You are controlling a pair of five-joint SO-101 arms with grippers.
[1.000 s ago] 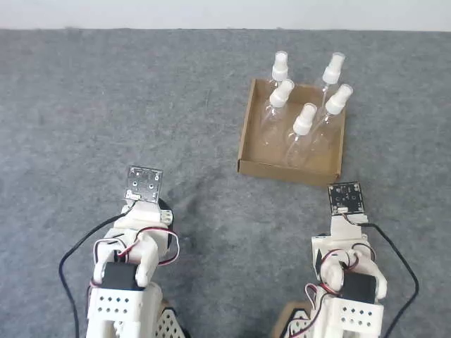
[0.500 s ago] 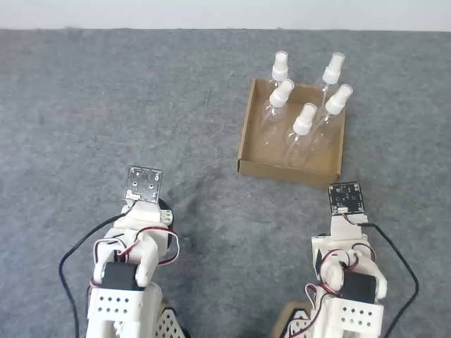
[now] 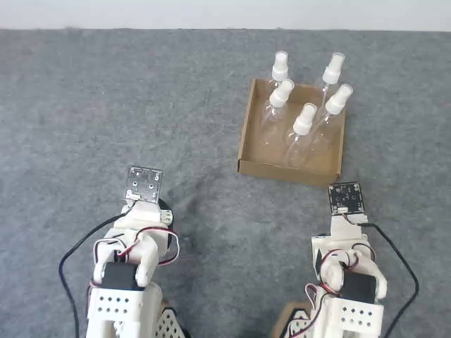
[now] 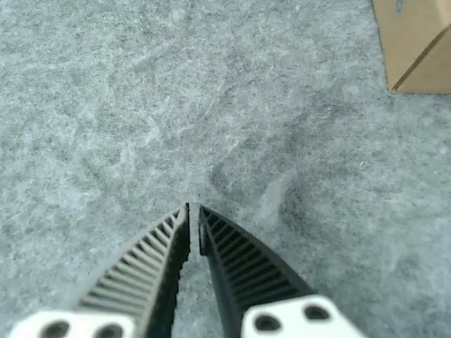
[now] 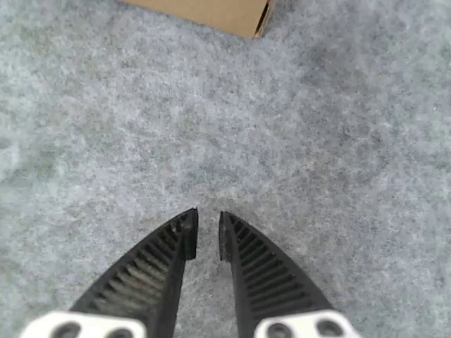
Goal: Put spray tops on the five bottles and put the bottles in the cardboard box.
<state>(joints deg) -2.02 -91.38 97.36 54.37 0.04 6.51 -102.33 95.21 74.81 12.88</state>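
At the bottom of the high view, the white left arm (image 3: 134,260) sits lower left and the white right arm (image 3: 345,271) lower right. They are well apart, with bare surface between them and black cables (image 3: 67,274) looping at their outer sides.

Its own wrist view shows the left tool (image 4: 194,209) with its black ribbed fingers (image 4: 158,260) drawn together, only a hairline slit at the tips and nothing held. The right tool (image 5: 208,215) stands parted by a narrow gap and also grips nothing. Both hang over the grey felt-like desk (image 3: 106,105), which lies open across the whole left half of the high view.

The brown cardboard box (image 3: 243,134) sits on the desk right of centre, just beyond the right arm, tilted slightly. One corner of it reaches the upper right of the left wrist view (image 4: 416,42), and its near wall runs along the top of the right wrist view (image 5: 211,14).

Five clear plastic bottles (image 3: 299,144) stand upright in the box, each with a white spray top (image 3: 304,120). The two farthest tops rise past its far rim.

A pale wall (image 3: 225,14) runs along the top edge.
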